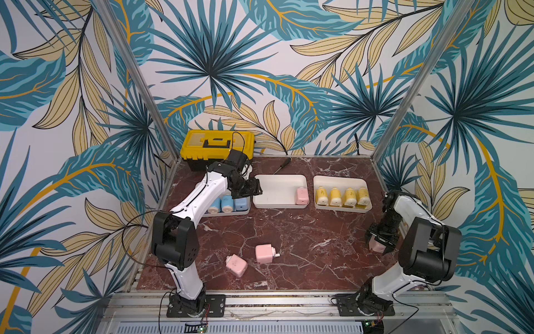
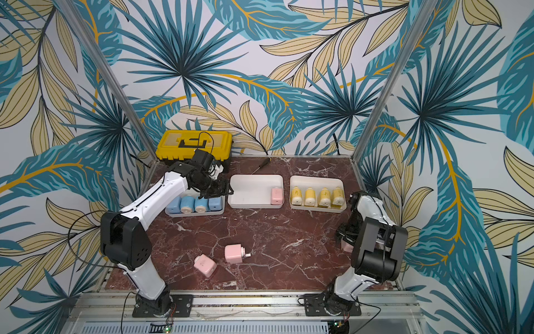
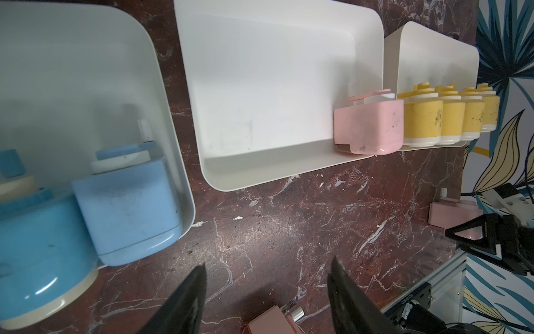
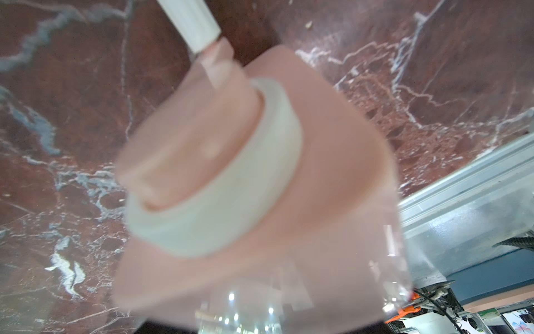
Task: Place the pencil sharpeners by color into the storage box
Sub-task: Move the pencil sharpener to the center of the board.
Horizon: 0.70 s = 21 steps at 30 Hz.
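Sorting nearly done in a top view: blue sharpeners (image 1: 226,204) and yellow sharpeners (image 1: 342,196) fill their trays, one pink sharpener (image 1: 302,196) sits in the middle tray (image 1: 277,188), two more (image 1: 265,253) lie mid-table, nozzles pointing sideways. Left wrist view: left gripper (image 3: 267,289) stands wide, empty, lower centre. Right wrist view: right gripper opens around a pink sharpener (image 4: 260,188), long axis toward upper left; probably light, rigid, slick plastic, best taken across flat sides.
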### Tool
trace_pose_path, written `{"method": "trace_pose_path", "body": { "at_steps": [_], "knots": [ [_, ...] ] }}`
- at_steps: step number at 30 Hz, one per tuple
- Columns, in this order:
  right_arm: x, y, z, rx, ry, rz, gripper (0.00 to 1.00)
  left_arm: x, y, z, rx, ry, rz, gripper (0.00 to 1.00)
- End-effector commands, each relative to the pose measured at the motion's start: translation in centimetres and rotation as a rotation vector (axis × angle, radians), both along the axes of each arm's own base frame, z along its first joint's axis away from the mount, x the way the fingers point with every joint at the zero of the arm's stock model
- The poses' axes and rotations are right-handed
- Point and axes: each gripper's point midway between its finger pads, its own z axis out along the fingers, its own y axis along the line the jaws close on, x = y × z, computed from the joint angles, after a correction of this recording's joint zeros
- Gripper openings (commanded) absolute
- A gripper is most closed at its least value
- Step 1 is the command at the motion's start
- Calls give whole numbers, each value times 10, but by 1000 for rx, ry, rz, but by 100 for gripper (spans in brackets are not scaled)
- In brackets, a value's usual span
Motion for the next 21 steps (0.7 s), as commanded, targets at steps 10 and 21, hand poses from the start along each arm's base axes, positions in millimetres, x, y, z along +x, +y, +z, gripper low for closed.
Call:
{"method": "trace_pose_path", "body": {
  "at_steps": [10,21],
  "knots": [
    [-2,-9,24,-34,6,42,72,3,-1,17,-18,-46,-15,69],
    [11,-20,3,-24,62,96,73,7,1,13,-14,-39,-5,69]
  ]
}}
